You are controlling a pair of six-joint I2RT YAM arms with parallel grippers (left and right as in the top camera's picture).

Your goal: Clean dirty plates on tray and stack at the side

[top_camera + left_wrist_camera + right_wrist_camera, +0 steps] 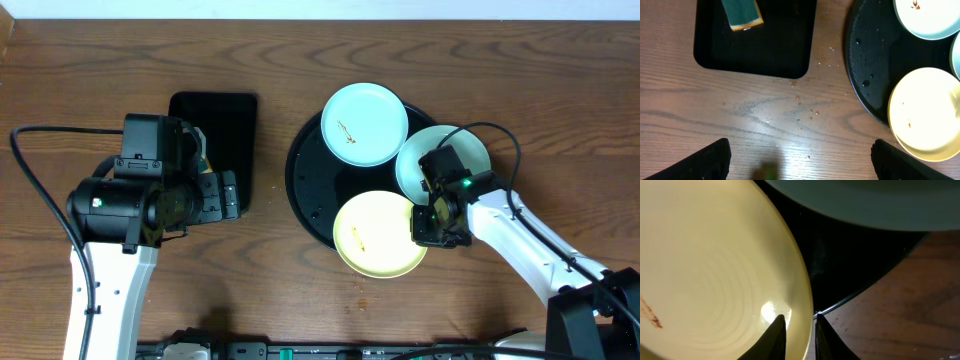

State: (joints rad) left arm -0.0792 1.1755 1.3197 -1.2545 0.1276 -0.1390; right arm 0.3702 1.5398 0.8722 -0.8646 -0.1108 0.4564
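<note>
The round black tray (312, 178) holds three plates. A mint-blue plate (364, 122) with a brown smear lies at its back. A second mint-blue plate (448, 150) lies at its right, partly under my right arm. The pale yellow plate (375, 235) lies at the front, a small smear on it. My right gripper (428, 226) is closing on the yellow plate's right rim (802, 305), one finger inside and one outside. My left gripper (800, 162) is open and empty over bare wood, left of the tray (867, 75).
A rectangular black tray (215, 125) lies left of the round tray, with a green and yellow sponge (742, 14) in it. Small water drops dot the wood (805, 107) between the trays. My left arm covers part of the rectangular tray.
</note>
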